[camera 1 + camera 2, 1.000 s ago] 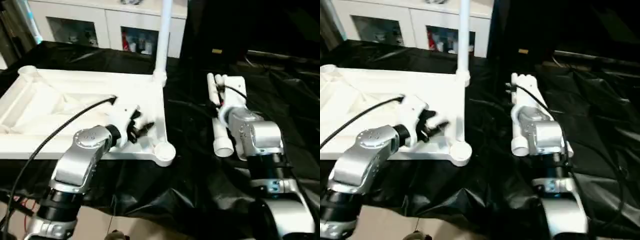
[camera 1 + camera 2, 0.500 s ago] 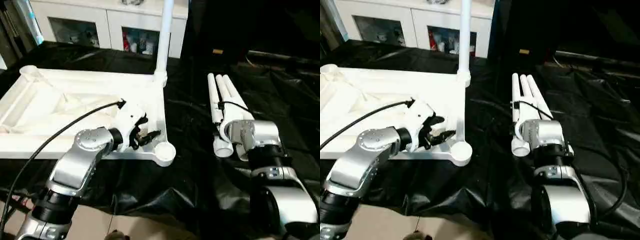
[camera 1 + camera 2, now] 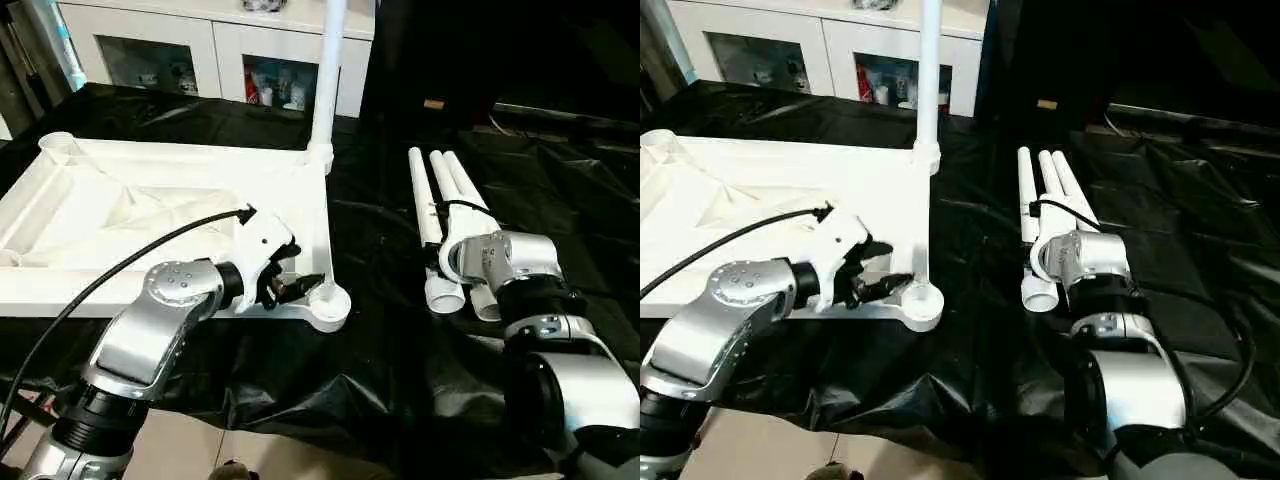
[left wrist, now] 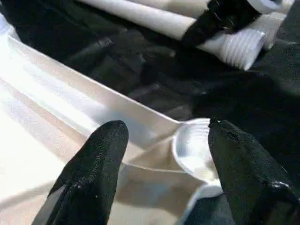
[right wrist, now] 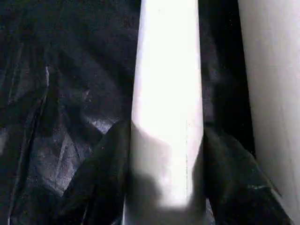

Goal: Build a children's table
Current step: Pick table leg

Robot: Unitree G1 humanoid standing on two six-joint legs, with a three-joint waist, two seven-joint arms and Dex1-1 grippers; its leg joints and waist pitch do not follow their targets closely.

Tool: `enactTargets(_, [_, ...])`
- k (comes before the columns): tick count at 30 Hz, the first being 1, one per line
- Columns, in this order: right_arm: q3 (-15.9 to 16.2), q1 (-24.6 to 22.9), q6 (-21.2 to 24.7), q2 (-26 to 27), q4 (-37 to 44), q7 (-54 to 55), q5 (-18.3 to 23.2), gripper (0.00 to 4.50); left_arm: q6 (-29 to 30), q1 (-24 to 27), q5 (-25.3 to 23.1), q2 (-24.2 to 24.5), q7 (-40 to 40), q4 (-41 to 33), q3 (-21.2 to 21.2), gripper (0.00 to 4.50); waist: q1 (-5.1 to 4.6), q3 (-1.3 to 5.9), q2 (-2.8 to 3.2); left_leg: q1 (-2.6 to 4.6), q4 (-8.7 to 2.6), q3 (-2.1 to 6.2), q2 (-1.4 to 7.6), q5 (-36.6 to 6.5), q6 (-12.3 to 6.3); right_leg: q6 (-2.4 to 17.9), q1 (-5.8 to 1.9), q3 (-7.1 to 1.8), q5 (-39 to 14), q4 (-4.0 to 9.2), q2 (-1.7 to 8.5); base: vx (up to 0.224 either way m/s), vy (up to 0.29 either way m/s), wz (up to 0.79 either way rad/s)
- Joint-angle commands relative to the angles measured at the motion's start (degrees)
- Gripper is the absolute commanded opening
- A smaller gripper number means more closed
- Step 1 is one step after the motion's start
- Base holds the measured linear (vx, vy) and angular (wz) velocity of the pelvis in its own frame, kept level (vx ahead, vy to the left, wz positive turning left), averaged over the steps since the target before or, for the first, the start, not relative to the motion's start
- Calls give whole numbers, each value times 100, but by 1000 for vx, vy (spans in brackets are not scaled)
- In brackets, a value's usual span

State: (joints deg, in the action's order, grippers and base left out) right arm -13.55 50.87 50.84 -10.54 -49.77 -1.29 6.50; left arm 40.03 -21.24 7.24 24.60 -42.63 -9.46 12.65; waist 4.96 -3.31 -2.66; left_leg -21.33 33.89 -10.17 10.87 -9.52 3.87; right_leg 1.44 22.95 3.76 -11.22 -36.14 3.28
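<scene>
On the black sheet (image 3: 380, 330), three legs (image 3: 440, 215) point away lengthwise.

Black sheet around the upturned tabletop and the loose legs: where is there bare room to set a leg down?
Bare sheet lies between the tabletop and the three loose legs, and right of those legs. It is crowded at the near corner socket, where the left gripper sits.

Left gripper (image 4: 164, 136) hangs spread wide; right gripper (image 5: 166, 140) clasps a leg (image 5: 166, 93).
</scene>
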Motion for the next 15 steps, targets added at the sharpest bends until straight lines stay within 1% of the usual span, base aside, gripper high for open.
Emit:
enactTargets(1, [-41, 49, -61, -68, -196, 2, 30, 187, 68, -46, 24, 88, -86, -101, 84, 319, -9, 379, 51, 89, -375, 58, 181, -1084, 384, 740, -268, -295, -977, 417, 436, 0, 0, 0])
enactTargets(3, [-41, 80, -157, -78, -289, 1, 46, 187, 51, -56, 36, 136, -131, -77, 97, 319, -9, 383, 57, 100, -372, 57, 182, -1107, 395, 734, -261, -295, -982, 417, 433, 0, 0, 0])
enactTargets(6, [-59, 106, -227, -82, -349, 16, 55, 186, 45, -83, 43, 142, -143, -39, 87, 319, -7, 387, 61, 93, -370, 56, 183, -1076, 404, 761, -270, -296, -891, 407, 430, 0, 0, 0])
enactTargets(8, [-171, 102, -368, -90, -279, 28, 127, 186, 69, -115, 137, 90, -120, -58, -23, 319, -5, 387, 66, 97, -368, 55, 184, -1105, 408, 770, -267, -297, -898, 410, 434, 0, 0, 0])
enactTargets(9, [-219, 87, -455, -96, -183, 18, 165, 186, 90, -148, 229, 12, -90, -66, -119, 319, -1, 389, 53, 97, -366, 52, 182, -1098, 401, 782, -274, -298, -873, 406, 436, 0, 0, 0])
enactTargets(11, [-237, 88, -520, -102, -149, 5, 183, 186, 102, -176, 286, -36, -72, -60, -172, 319, 3, 396, 47, 87, -362, 50, 179, -1025, 383, 808, -283, -295, -786, 393, 431, 0, 0, 0])
enactTargets(12, [-354, 1, -823, -66, 147, -143, 350, 186, 133, -285, 446, -241, 70, 20, -368, 319, 9, 397, 48, 87, -357, 42, 179, -1007, 362, 817, -285, -299, -729, 392, 432, 0, 0, 0])
enactTargets(13, [-374, -9, -843, -59, 180, -160, 375, 186, 138, -300, 467, -267, 86, 33, -392, 319, 18, 405, 40, 81, -348, 40, 180, -949, 326, 827, -297, -303, -598, 386, 435, 0, 0, 0])
enactTargets(14, [-622, -116, -1043, 32, 458, -304, 655, 186, 78, -403, 526, -416, 193, 132, -499, 319, 25, 409, 43, 76, -353, 51, 183, -904, 315, 838, -306, -295, -547, 372, 434, 0, 0, 0])
enactTargets(15, [-691, -253, -1217, 85, 732, -545, 814, 186, 135, -492, 593, -574, 328, 225, -614, 319, 22, 401, 42, 75, -347, 34, 178, -920, 252, 810, -301, -307, -478, 389, 428, 0, 0, 0])
